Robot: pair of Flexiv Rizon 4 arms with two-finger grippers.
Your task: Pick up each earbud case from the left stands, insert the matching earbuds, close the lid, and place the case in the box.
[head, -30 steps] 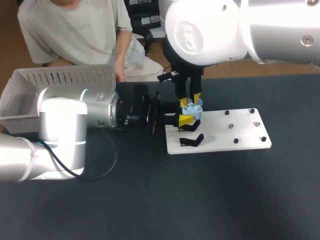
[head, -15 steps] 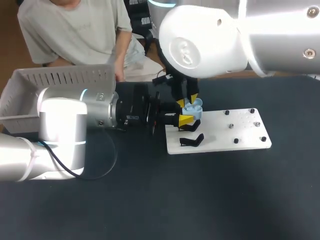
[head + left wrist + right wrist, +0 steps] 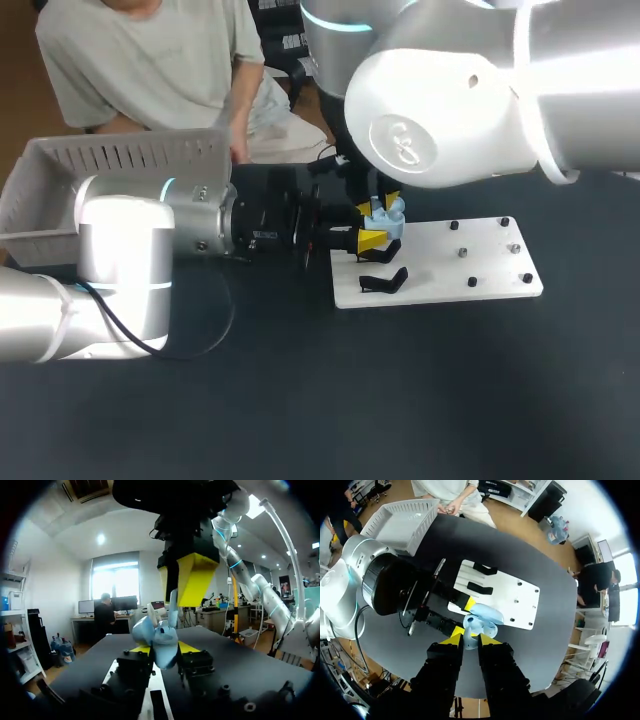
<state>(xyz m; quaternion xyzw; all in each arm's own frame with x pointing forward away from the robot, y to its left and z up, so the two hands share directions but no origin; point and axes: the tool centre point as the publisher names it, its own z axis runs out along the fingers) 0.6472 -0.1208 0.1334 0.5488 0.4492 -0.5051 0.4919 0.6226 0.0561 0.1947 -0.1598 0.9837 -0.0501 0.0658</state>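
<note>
Pinching earbud case (image 3: 159, 641) in left gripper (image 3: 164, 650), right gripper (image 3: 471, 639) just above, grip unclear.

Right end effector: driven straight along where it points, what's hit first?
The open blue earbud case, gripped by the left end effector directly ahead of the right end effector. The gap looks very small, possibly already contact; depth is unclear.

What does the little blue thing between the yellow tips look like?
The earbud case is pale blue, smooth and rounded, like glossy plastic. Its lid stands open. The left tool pinches its body from both sides, near a corner of the white board. The right tool sits right above it; its grip is unclear.
</note>
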